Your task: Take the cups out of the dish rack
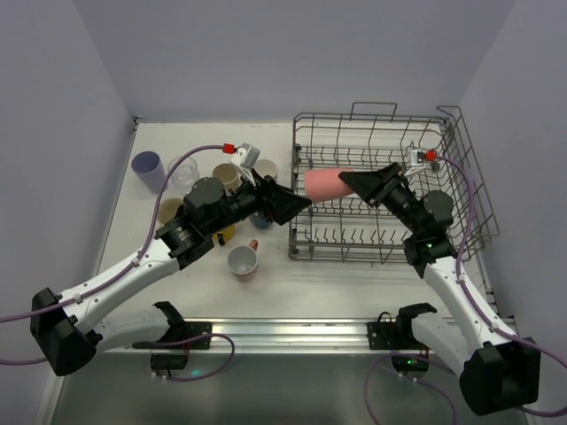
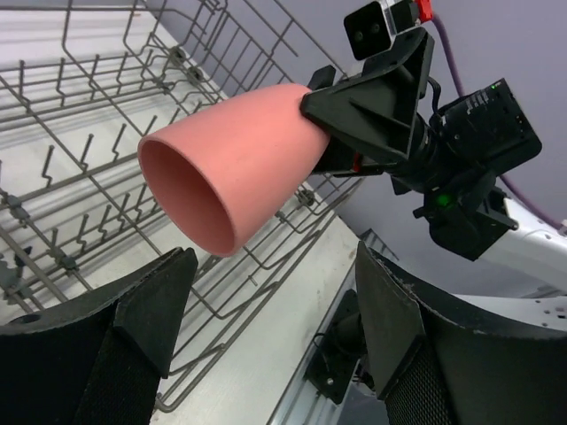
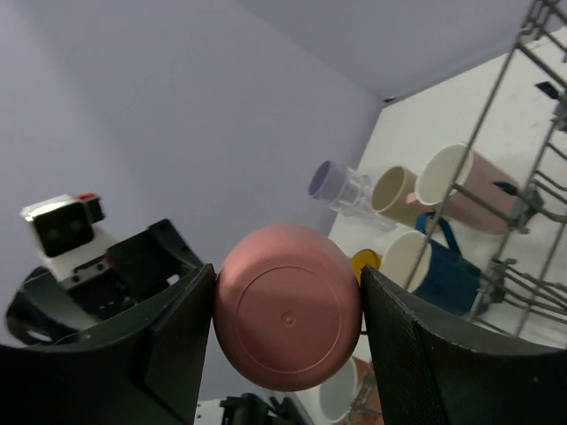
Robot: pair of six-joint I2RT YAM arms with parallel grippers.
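Note:
My right gripper (image 1: 350,181) is shut on the base end of a pink cup (image 1: 324,183) and holds it on its side above the left part of the grey wire dish rack (image 1: 306,252), mouth pointing left. In the right wrist view the cup's flat bottom (image 3: 288,332) sits between both pads. My left gripper (image 1: 297,205) is open just left of and below the cup's mouth, not touching it. In the left wrist view the cup (image 2: 235,168) hangs above my open left gripper (image 2: 273,266), with the rack (image 2: 71,177) behind.
On the table left of the rack stand other cups: lavender (image 1: 148,168), clear glass (image 1: 183,173), beige (image 1: 227,175), cream (image 1: 264,168), yellow (image 1: 226,235), and a salmon mug (image 1: 242,259). A dark blue mug (image 3: 434,266) shows in the right wrist view. Walls close the sides and back.

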